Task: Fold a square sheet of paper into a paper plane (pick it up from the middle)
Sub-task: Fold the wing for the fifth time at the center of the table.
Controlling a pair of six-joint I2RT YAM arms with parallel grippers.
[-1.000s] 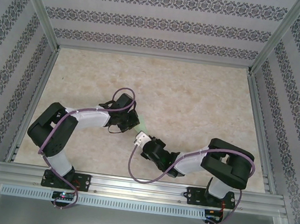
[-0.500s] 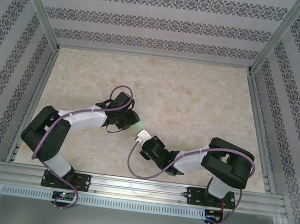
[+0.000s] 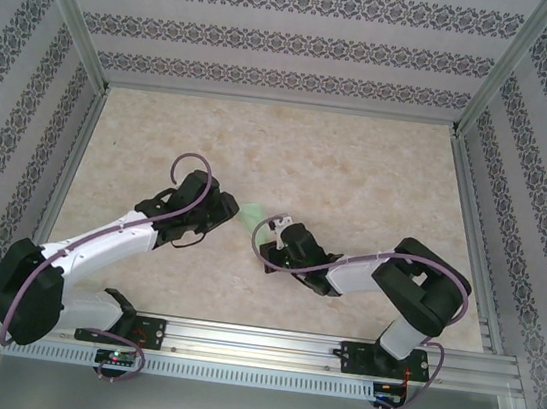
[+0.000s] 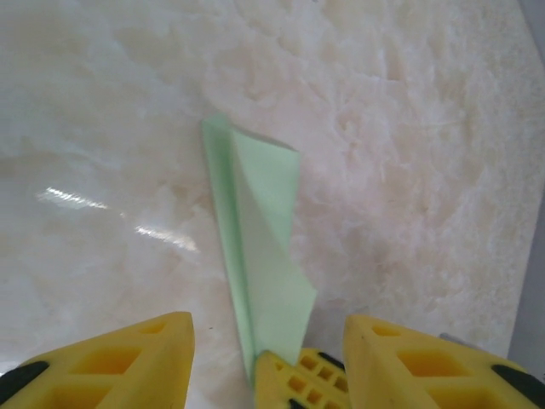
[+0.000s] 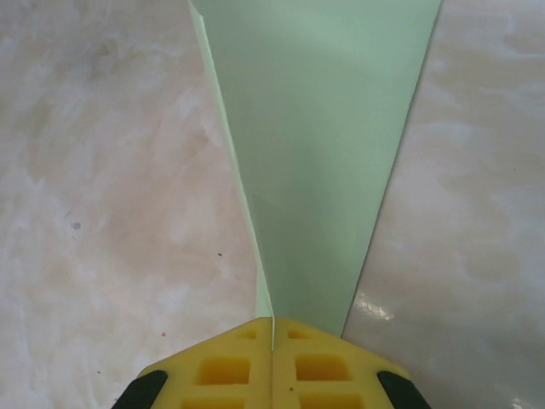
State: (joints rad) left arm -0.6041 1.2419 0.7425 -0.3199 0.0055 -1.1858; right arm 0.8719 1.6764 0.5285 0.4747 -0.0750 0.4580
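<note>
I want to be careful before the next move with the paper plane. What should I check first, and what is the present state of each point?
1. Right gripper shut on the narrow end of the paper plane: ok.
2. Left gripper open, with its fingers apart on both sides of the paper: ok.
3. Left fingers not pressing the paper: ok.
4. Paper folded into a slim wedge, with no tear visible: ok.
5. Wide end of the plane resting on the table or lifted off it: cannot tell.
6. Room between the two grippers in the top view: small, and I cannot tell if it is enough.
</note>
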